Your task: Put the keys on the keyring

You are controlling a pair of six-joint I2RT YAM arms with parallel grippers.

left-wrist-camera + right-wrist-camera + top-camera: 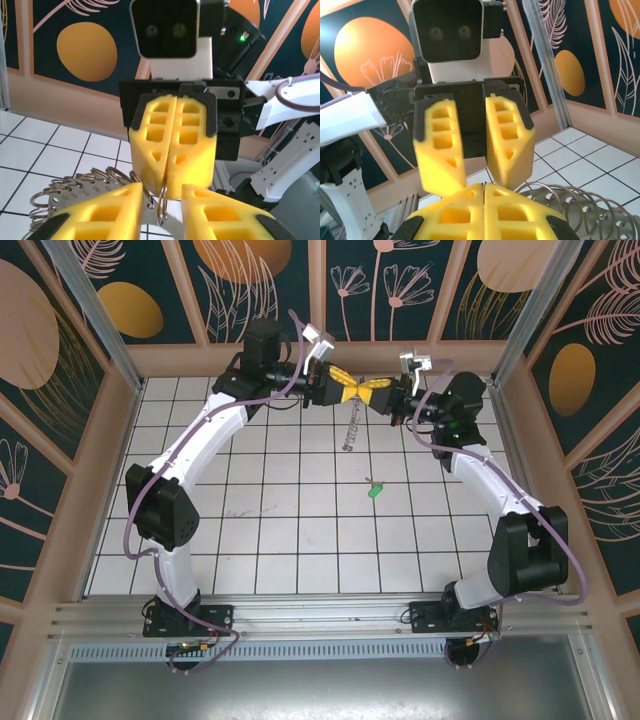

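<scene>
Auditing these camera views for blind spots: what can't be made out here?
Top view: key too small to see its hole.
Left wrist view: keyring cut off by the bottom edge and left hand fingers.
Right wrist view: right hand grip point on the keyring hidden behind its shut fingers.

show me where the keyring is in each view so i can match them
top external: the keyring hangs just below the right gripper, upper middle.
left wrist: its coils lie bottom left, with one loop inside the open left gripper.
right wrist: its coils lie bottom right.
shared landmark: the right gripper, shut, next to the keyring in all three.
</scene>
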